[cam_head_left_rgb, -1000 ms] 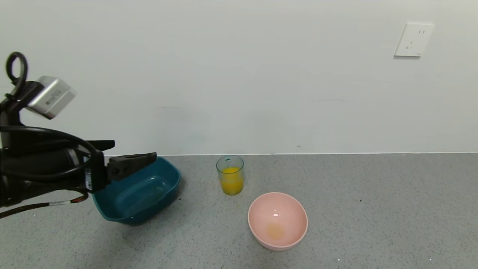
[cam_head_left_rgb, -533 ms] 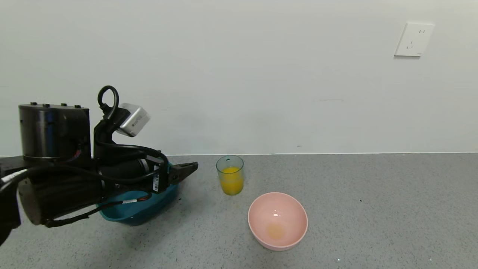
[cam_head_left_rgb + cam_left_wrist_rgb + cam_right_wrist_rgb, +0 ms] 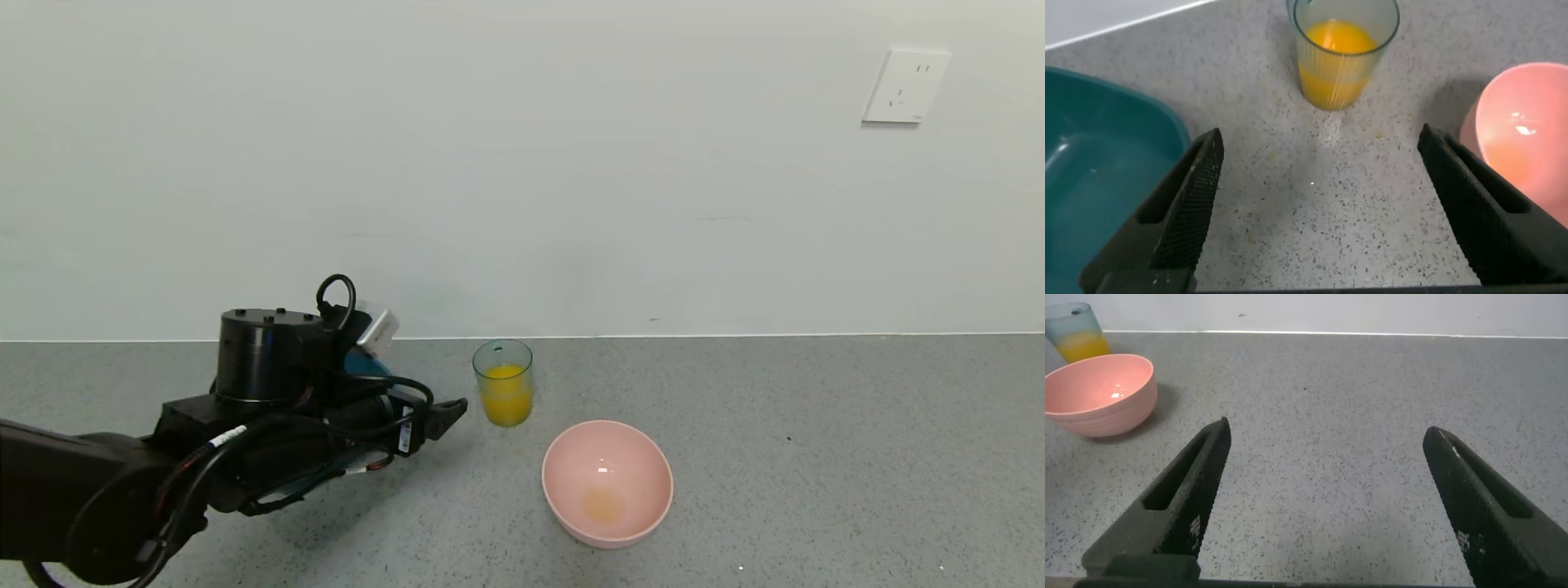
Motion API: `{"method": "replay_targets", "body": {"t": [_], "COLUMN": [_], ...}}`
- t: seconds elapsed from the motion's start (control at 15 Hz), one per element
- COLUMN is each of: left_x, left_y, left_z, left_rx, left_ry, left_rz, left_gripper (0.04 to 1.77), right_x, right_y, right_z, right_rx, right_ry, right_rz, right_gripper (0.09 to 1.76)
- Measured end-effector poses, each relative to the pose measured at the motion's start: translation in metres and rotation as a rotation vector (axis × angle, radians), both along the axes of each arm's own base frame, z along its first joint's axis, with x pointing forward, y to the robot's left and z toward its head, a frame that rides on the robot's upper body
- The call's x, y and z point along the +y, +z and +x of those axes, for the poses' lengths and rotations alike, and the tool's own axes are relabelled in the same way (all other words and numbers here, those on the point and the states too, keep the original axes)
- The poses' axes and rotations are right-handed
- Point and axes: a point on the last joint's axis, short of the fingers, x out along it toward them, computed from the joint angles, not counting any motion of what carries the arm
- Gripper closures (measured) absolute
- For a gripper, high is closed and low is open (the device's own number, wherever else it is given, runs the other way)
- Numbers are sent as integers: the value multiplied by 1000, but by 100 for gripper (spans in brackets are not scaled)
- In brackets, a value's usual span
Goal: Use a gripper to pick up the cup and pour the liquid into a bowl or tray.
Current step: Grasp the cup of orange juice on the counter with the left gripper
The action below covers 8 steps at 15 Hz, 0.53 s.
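Observation:
The cup (image 3: 503,382) stands upright on the grey counter near the back wall, about half full of orange-yellow liquid (image 3: 506,402). My left gripper (image 3: 451,407) is open and empty, well above the counter just left of the cup, pointing at it with a small gap. In the left wrist view the cup (image 3: 1344,51) stands ahead of the open left gripper (image 3: 1320,139), roughly centred between the fingers. The dark teal tub (image 3: 1094,171) lies beside the left finger; in the head view my arm hides most of it (image 3: 365,364). My right gripper (image 3: 1327,431) is open and empty over bare counter.
A round pink bowl (image 3: 608,482) with a faint yellowish stain sits in front and right of the cup; it also shows in the left wrist view (image 3: 1523,131) and right wrist view (image 3: 1098,392). A wall socket (image 3: 904,86) is at the upper right.
My left arm has swung right and down, from over the teal tub to close beside the cup. The cup, tub and pink bowl have not moved.

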Motion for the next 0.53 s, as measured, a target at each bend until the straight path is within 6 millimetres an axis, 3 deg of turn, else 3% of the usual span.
{"method": "replay_targets", "body": {"t": [0.27, 0.53], "left_x": [-11, -23], "left_y": [-27, -48], "left_z": [7, 23], "left_rx": [76, 25], "left_ry": [-25, -29], "left_rz": [30, 14], "left_gripper": [9, 9], "right_x": [0, 0], "right_y": [0, 0], "right_z": [0, 0], "right_rx": [0, 0], "right_ry": [0, 0], "right_rz": [0, 0], "right_gripper": [14, 14]}}
